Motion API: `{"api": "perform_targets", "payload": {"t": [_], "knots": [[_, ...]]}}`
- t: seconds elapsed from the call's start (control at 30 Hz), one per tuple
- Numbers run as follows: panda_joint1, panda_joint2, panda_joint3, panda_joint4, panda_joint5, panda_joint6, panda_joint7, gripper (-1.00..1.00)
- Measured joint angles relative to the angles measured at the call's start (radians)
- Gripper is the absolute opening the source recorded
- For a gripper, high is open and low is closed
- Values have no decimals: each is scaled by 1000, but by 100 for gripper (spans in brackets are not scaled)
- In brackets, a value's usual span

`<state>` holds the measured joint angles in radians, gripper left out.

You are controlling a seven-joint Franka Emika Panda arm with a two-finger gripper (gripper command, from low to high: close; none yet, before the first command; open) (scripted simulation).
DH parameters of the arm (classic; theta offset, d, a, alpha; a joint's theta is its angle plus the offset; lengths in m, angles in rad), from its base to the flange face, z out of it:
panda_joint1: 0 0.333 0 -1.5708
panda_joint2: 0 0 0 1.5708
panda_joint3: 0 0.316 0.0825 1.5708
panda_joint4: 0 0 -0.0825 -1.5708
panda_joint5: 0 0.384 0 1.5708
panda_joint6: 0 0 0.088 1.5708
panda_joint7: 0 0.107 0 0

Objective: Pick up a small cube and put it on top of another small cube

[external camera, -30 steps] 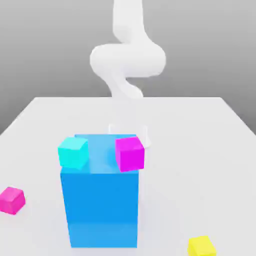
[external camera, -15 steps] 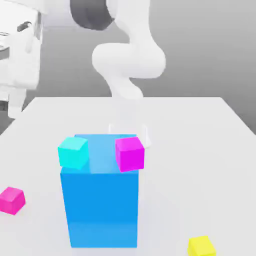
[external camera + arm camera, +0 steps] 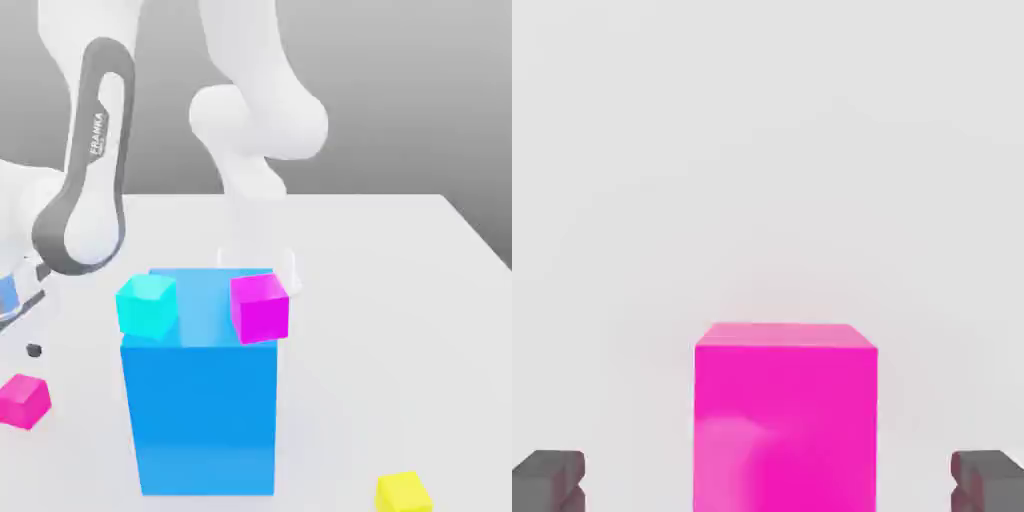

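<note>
A small magenta cube (image 3: pixel 22 400) lies on the white table near the exterior view's left edge. In the hand view this magenta cube (image 3: pixel 784 415) stands between my gripper's (image 3: pixel 768 482) two dark fingertips (image 3: pixel 548 481), which are wide apart and do not touch it. My gripper is open and holds nothing. The arm's wrist link (image 3: pixel 85 200) hangs above that cube at the exterior view's left. A cyan cube (image 3: pixel 147 305) and a second magenta cube (image 3: pixel 260 307) sit on top of a tall blue block (image 3: pixel 200 420).
A small yellow cube (image 3: pixel 403 492) lies on the table at the exterior view's lower right. The white table (image 3: pixel 400 300) spreads to the right of the blue block. The arm's base (image 3: pixel 258 130) stands behind the blue block.
The arm has swung in from the exterior view's upper left and come down over the magenta cube on the table. No cube has moved.
</note>
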<state>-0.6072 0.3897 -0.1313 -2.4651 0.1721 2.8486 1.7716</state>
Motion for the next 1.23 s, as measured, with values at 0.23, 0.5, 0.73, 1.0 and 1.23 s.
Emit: {"api": "perform_targets", "payload": {"t": [0.23,0.5,0.73,1.0,1.23], "knots": [[-15,40,17,8,12,34,-9,-100],[48,-197,-22,-16,-96,-177,21,-100],[192,-436,59,50,-154,-477,-164,-100],[323,-689,139,117,-161,-798,-411,-100],[333,-658,149,36,-160,-687,-434,100]]}}
